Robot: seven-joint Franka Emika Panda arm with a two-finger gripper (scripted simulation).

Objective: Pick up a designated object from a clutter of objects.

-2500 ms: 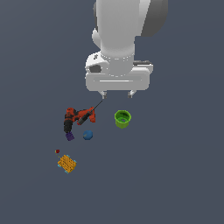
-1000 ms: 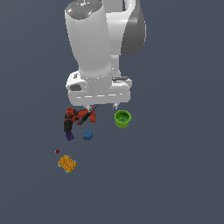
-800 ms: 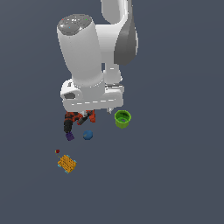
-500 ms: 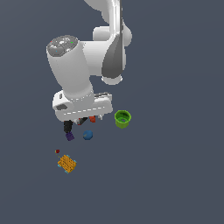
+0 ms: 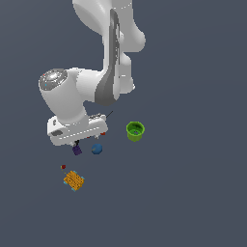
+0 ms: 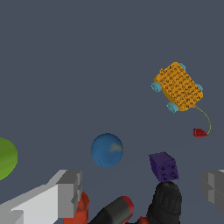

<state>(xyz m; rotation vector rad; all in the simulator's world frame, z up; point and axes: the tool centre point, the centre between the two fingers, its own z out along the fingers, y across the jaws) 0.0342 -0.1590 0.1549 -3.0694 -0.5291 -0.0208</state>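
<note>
The designated object, a tiny dark purple block (image 6: 164, 166), lies on the floor between the blue ball (image 6: 107, 149) and the tiny red dot (image 6: 200, 132). It touches the black part of the orange-red and black drill (image 6: 162, 202). In the exterior view the purple block (image 5: 77, 150) shows just below my hand. My gripper (image 6: 141, 188) is open and empty, with its grey fingers (image 6: 68, 193) spread wide above the drill and the block. In the exterior view the gripper (image 5: 77, 141) hovers over the drill, which is almost wholly hidden.
The orange-yellow wheeled block (image 5: 73, 180) lies nearest the camera, with the red dot (image 5: 63, 167) beside it. The blue ball (image 5: 97, 149) is right of the purple block. The green cup (image 5: 135, 130) stands further to the exterior view's right.
The arm has swung to the exterior view's left and leaned over, so the hand now covers the drill. The objects have not moved.
</note>
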